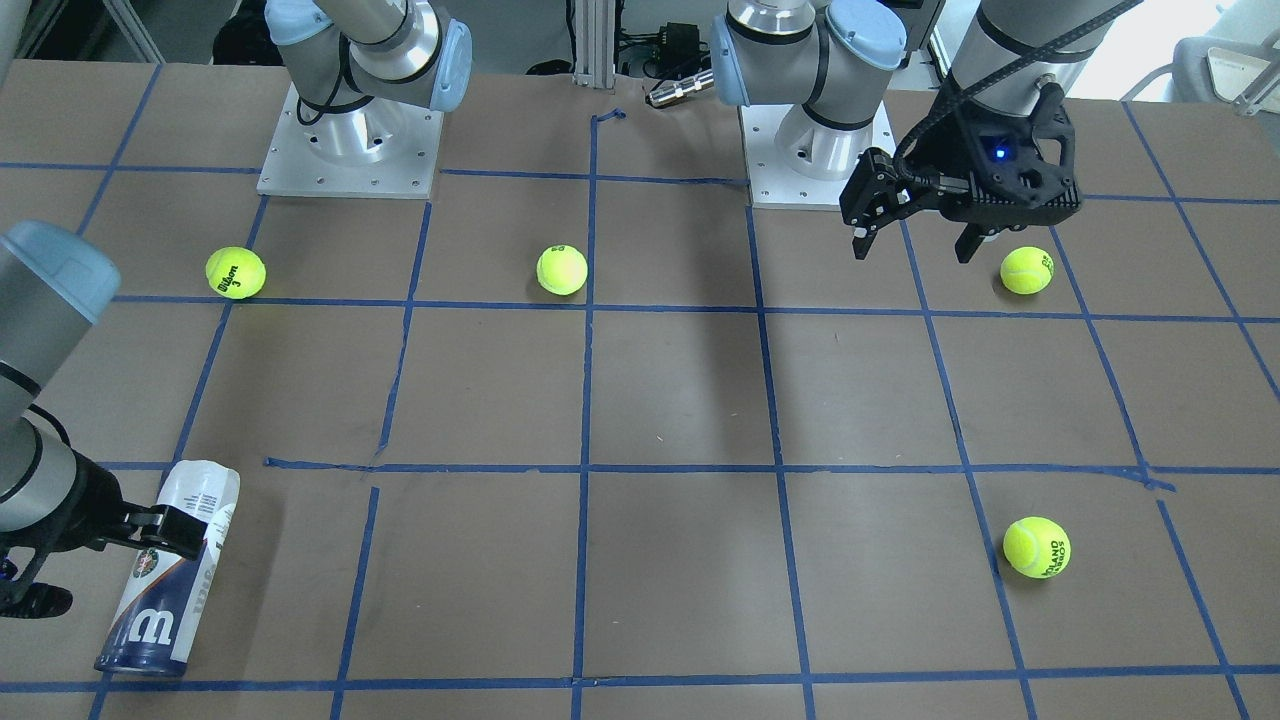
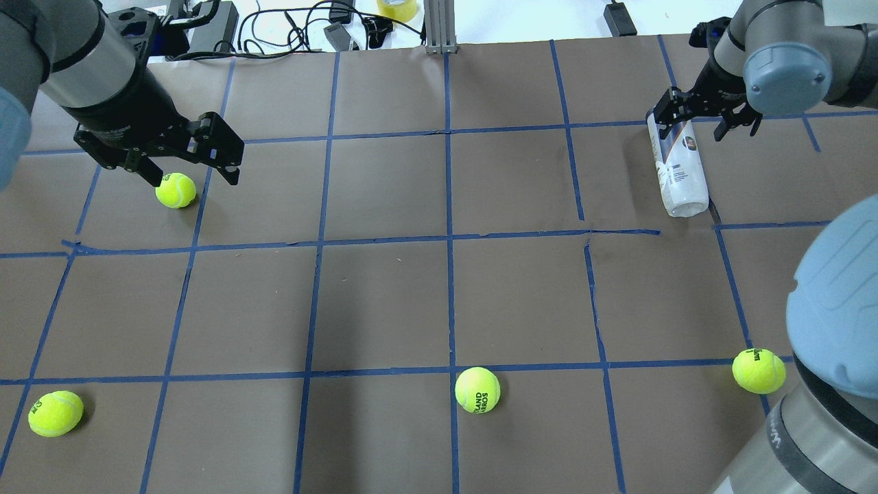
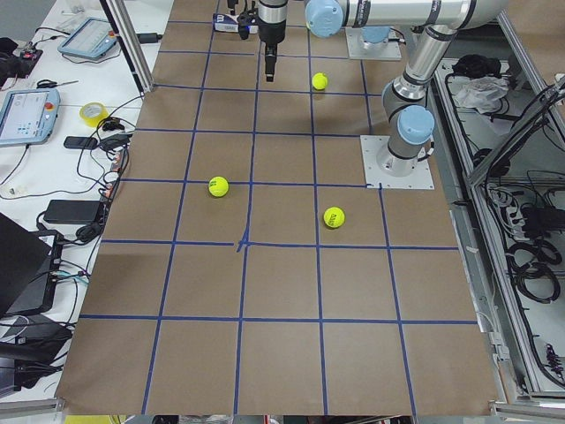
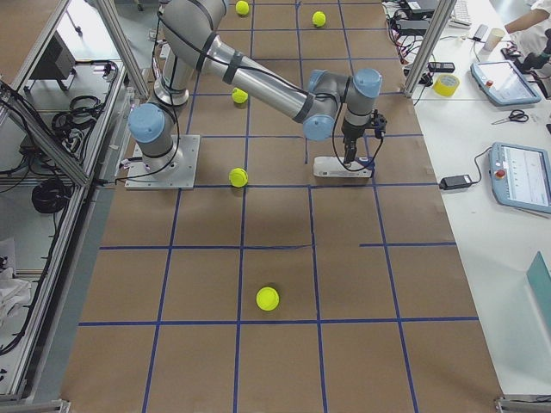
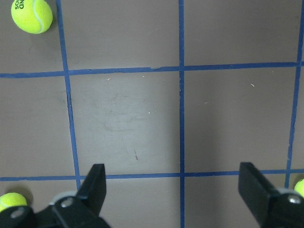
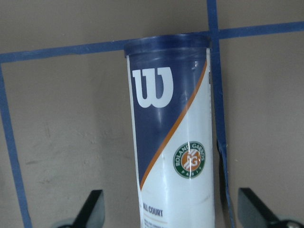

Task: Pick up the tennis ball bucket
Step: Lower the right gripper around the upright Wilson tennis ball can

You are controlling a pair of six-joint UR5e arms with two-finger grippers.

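The tennis ball bucket (image 2: 675, 168) lies on its side at the far right of the table, white and navy with a big "W" (image 6: 171, 142); it also shows in the front view (image 1: 170, 570). My right gripper (image 2: 699, 120) is open and low over it, one finger on each side, with gaps to the can's sides in the right wrist view. Its fingers (image 6: 90, 211) frame the can's white end. My left gripper (image 2: 188, 171) is open and empty above the table on the left, close to a tennis ball (image 2: 175, 190).
Other tennis balls lie at the near left (image 2: 55, 413), near middle (image 2: 477, 390) and near right (image 2: 758, 370). The two arm bases (image 1: 350, 150) stand at the robot's edge. Cables and a tape roll (image 2: 396, 8) lie beyond the far edge.
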